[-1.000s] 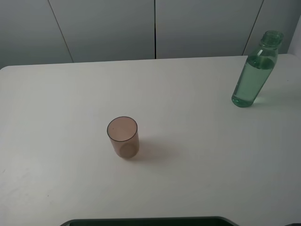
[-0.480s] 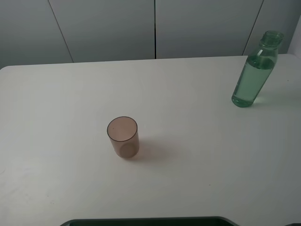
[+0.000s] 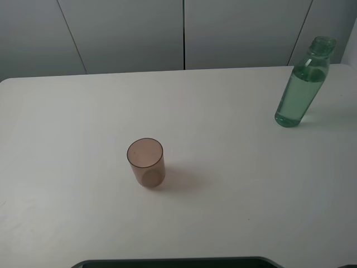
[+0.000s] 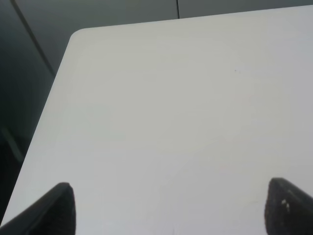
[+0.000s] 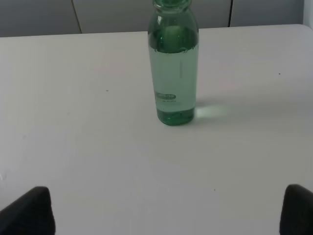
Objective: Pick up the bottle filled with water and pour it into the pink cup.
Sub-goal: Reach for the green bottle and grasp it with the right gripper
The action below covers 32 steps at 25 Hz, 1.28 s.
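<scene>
The green see-through bottle (image 3: 301,88) stands upright at the far right of the white table (image 3: 234,184), nearly full of water, with no cap. It also shows in the right wrist view (image 5: 173,68), ahead of my right gripper (image 5: 166,208), which is open and empty with fingertips (image 5: 29,210) wide apart. The pink cup (image 3: 146,162) stands upright and looks empty, left of the table's middle. My left gripper (image 4: 168,203) is open and empty over bare table near a rounded corner. Neither gripper shows in the exterior high view.
Grey wall panels (image 3: 184,33) run behind the table's far edge. A dark edge (image 3: 178,262) lies along the bottom of the exterior high view. The table's left rim (image 4: 54,112) drops off beside my left gripper.
</scene>
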{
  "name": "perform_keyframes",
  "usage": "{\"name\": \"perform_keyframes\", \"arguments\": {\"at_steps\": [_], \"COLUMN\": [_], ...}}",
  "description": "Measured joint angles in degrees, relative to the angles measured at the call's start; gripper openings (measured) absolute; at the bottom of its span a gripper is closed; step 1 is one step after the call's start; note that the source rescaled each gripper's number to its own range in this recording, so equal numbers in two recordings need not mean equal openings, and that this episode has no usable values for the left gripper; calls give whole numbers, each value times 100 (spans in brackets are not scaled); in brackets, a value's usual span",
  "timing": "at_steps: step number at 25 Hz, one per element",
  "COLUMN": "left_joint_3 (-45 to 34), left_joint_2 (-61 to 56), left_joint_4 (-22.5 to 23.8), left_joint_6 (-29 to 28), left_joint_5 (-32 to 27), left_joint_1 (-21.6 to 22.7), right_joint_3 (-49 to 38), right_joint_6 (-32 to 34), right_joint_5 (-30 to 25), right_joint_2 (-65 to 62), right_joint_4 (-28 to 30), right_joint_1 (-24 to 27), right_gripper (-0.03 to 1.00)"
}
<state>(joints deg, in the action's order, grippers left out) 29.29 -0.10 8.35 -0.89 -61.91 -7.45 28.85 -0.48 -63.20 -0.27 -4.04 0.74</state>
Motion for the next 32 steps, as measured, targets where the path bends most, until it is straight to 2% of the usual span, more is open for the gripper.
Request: {"name": "perform_keyframes", "arguments": {"at_steps": [24,28,32], "left_joint_3": [0,0,0], "left_joint_2": [0,0,0], "left_joint_4": [0,0,0], "left_joint_6": [0,0,0], "left_joint_5": [0,0,0], "left_joint_1": [0,0,0], "right_joint_3": [143,298,333], "right_joint_6": [149,149,127], "right_joint_5": [10,234,937], "right_joint_2": [10,94,584], "right_joint_4": [0,-22,-268], "right_joint_1": [0,0,0], "right_gripper": [100,100,100]}}
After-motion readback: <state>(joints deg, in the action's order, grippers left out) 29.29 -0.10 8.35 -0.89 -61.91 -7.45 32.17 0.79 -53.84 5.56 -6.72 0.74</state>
